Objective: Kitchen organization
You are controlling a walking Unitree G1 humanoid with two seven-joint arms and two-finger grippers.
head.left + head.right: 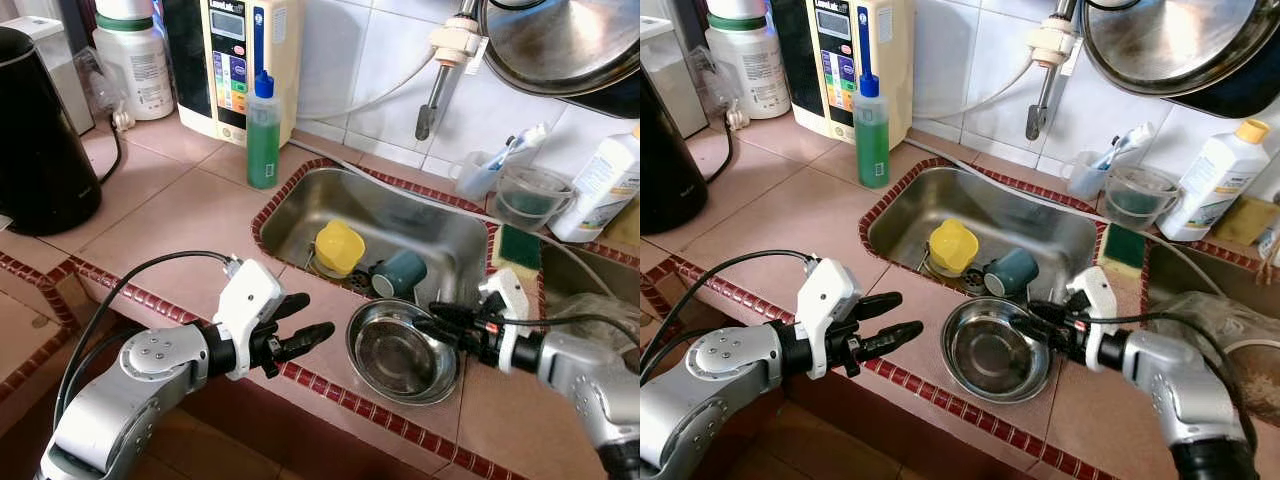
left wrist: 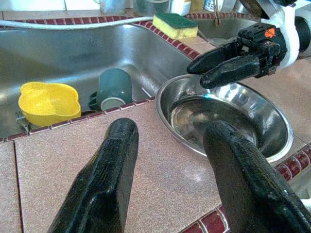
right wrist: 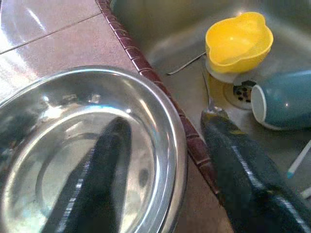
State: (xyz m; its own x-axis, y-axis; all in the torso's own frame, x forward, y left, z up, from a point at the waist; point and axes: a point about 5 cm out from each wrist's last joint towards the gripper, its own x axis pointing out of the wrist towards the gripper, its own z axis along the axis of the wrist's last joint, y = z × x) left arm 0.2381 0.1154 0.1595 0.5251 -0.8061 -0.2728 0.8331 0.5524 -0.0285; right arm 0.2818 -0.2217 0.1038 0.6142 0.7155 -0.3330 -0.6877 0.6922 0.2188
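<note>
**Desk:** Where's the bowl?

**Me:** The steel bowl sits upright on the tiled counter, just in front of the sink, its far rim right by the red-tile edge. I see nothing in it.

**Desk:** And your right side?

**Me:** My right gripper is at the bowl's rim on my right. In the right wrist view the fingers are spread, one finger over the bowl's inside, the other outside the rim. I can't tell whether either pad touches the metal. It's holding nothing.

**Desk:** Left?

**Me:** My left gripper hovers at the counter's front edge, just left of the bowl, fingers apart and empty, pointing towards it. They're apart from the bowl.

**Desk:** What's in the sink?

**Me:** A yellow cup stands near the drain, and a teal mug lies on its side just beside it, base facing the front wall. Both are just behind the bowl.

**Desk:** Around that?

**Me:** A green soap bottle stands at the sink's left rear corner, with a water purifier against the wall behind it. A black kettle is far left. A green-and-yellow sponge lies on the right ledge, a clear plastic cup behind it, and a white bottle beyond. The tap hangs above the basin.
</note>
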